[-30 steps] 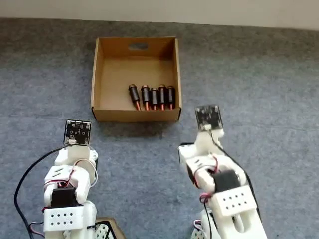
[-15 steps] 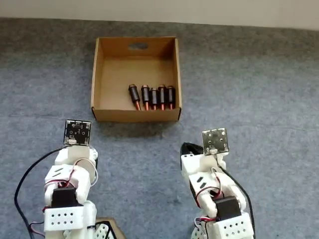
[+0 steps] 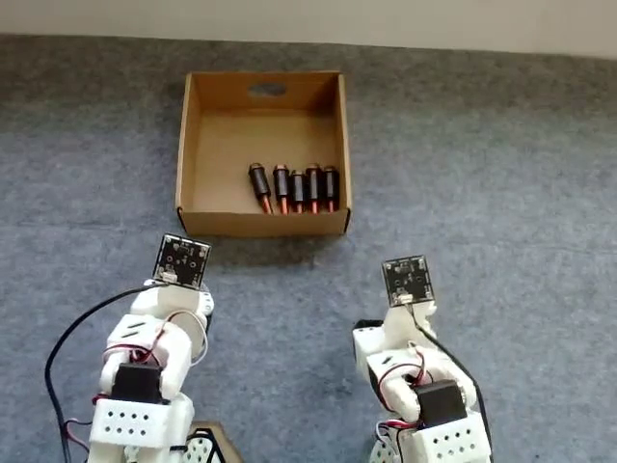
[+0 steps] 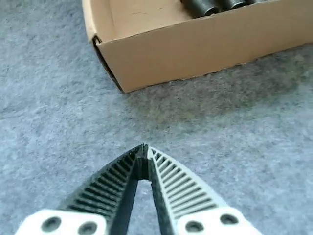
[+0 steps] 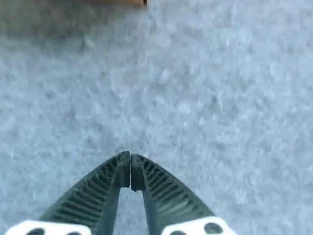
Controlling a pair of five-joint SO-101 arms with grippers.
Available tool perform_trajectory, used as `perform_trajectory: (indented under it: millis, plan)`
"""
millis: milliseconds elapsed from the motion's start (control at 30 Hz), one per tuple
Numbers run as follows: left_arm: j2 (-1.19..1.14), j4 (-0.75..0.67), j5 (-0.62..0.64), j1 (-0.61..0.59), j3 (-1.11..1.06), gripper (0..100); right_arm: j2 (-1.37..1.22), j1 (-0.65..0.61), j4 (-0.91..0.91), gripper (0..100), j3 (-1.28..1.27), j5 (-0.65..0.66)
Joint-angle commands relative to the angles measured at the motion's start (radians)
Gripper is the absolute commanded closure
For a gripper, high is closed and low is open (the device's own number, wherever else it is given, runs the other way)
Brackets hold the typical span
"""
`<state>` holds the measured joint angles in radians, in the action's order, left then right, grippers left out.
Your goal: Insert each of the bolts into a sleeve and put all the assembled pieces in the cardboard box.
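Resting with both claws pinched shut and empty, short of the cardboard box (image 3: 262, 224).
Five sleeved bolts (image 3: 296, 188) lie side by side in the box, against its near wall. Since a second ago the right claw (image 5: 130, 157) has drawn back from the box's corner, while the left claw (image 4: 143, 149) has swung inward toward the box, over the grey carpet (image 3: 521, 193).

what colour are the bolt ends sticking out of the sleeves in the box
Orange bolt ends, black sleeves; clearest in the high view.

L gripper (image 4: 143, 148) & R gripper (image 5: 130, 156) hover low, fingers (image 4: 171, 172) closed.
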<state>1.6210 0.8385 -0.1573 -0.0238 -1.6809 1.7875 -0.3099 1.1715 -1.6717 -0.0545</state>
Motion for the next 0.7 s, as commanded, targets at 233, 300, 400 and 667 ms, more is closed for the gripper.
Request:
perform_trajectory:
  millis: [233, 300, 400, 667]
  plan:
    - [0.008, 0.359, -0.006, 0.001, 0.004, 99, 0.002, 0.012, 0.021, 99.1, -0.136, 0.011]
    - [0.008, 0.368, -0.005, -0.002, 0.007, 99, 0.002, 0.012, 0.021, 99.1, -0.136, 0.011]
    - [0.008, 0.367, -0.005, -0.002, 0.007, 99, 0.002, 0.012, 0.021, 99.1, -0.136, 0.011]
    - [0.008, 0.367, -0.005, -0.002, 0.007, 99, 0.053, 0.012, 0.024, 99.1, -0.137, 0.011]
